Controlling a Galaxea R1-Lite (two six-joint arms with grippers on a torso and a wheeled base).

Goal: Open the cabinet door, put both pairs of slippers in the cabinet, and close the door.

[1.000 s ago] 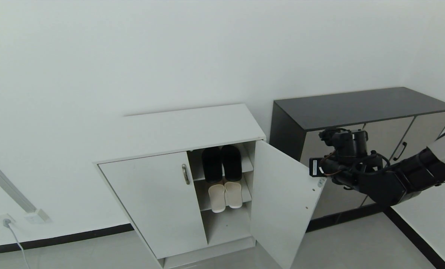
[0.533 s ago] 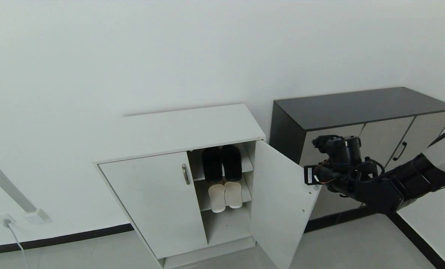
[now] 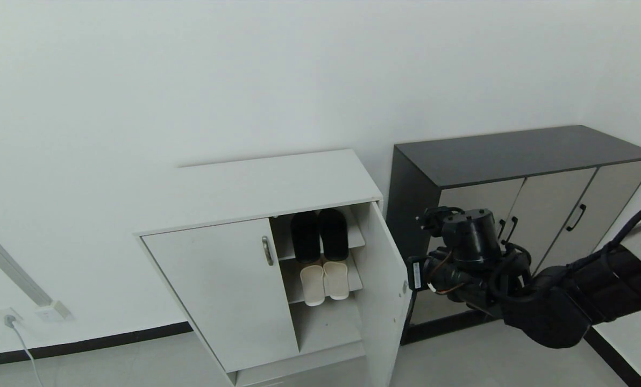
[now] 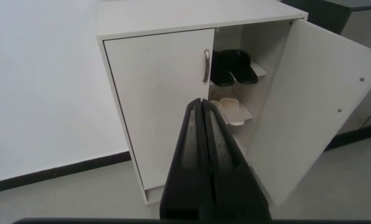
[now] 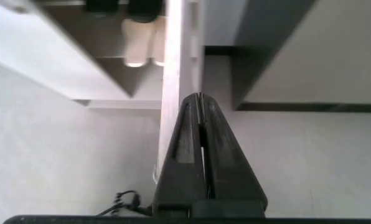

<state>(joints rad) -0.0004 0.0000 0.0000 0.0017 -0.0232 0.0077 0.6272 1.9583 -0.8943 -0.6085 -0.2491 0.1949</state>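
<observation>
The white cabinet has its left door shut and its right door standing partly open. Black slippers lie on the upper shelf, cream slippers on the shelf below. My right gripper is shut, its tip against the door's outer face near the free edge. In the right wrist view the shut right gripper meets the door's edge, with the cream slippers beyond. My left gripper is shut on nothing, held off in front of the cabinet, facing the black slippers and cream slippers.
A dark cabinet with grey doors stands right beside the white one, just behind my right arm. A wall socket with a cable sits low on the left wall. Bare floor lies in front of both cabinets.
My right arm has moved left, and the right door has swung with it from wide open to a narrower angle. The slippers have not moved.
</observation>
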